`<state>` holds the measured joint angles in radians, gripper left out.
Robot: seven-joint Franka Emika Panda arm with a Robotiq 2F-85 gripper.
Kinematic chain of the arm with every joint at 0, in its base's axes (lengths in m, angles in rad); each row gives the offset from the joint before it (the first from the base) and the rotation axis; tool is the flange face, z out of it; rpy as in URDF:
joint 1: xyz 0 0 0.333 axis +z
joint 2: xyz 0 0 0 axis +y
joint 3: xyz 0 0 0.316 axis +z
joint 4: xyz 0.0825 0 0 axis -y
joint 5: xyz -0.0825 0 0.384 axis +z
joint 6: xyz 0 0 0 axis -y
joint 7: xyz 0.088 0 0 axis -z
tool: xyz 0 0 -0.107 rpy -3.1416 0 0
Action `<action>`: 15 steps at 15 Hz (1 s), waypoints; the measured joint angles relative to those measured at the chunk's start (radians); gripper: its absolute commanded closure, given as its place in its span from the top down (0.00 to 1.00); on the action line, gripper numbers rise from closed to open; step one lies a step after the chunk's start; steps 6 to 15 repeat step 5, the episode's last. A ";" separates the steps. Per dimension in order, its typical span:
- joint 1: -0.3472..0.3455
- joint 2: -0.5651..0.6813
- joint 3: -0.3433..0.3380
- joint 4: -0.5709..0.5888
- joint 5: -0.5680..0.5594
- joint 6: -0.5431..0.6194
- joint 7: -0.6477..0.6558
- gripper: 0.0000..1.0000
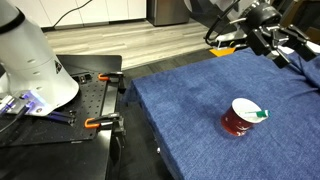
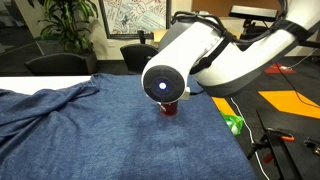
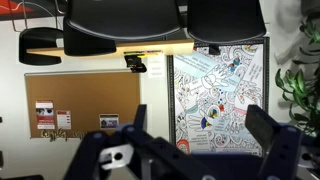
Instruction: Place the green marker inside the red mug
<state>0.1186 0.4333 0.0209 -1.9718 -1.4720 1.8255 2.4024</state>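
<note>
The red mug (image 1: 238, 120) stands upright on the blue cloth, white inside showing. The green marker (image 1: 261, 114) rests in it, its end sticking out over the rim. In an exterior view only the mug's lower part (image 2: 170, 109) shows, behind the white arm. My gripper (image 1: 266, 38) is raised high, well beyond and above the mug, far from it. In the wrist view its two dark fingers (image 3: 200, 135) are spread apart with nothing between them, facing a wall with a poster and a cork board.
A blue denim cloth (image 1: 190, 100) covers the table. A black bench (image 1: 95, 100) with orange clamps and a white base (image 1: 35, 60) stands beside it. A small green object (image 2: 233, 124) lies at the cloth's edge. Chairs (image 2: 140, 52) and a plant stand behind.
</note>
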 measured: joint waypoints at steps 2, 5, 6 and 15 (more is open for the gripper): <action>0.000 -0.037 0.001 -0.029 -0.013 0.000 0.000 1.00; 0.000 -0.055 0.001 -0.047 -0.015 0.000 0.000 1.00; 0.000 -0.055 0.001 -0.047 -0.015 0.000 0.000 1.00; 0.000 -0.055 0.001 -0.047 -0.015 0.000 0.000 1.00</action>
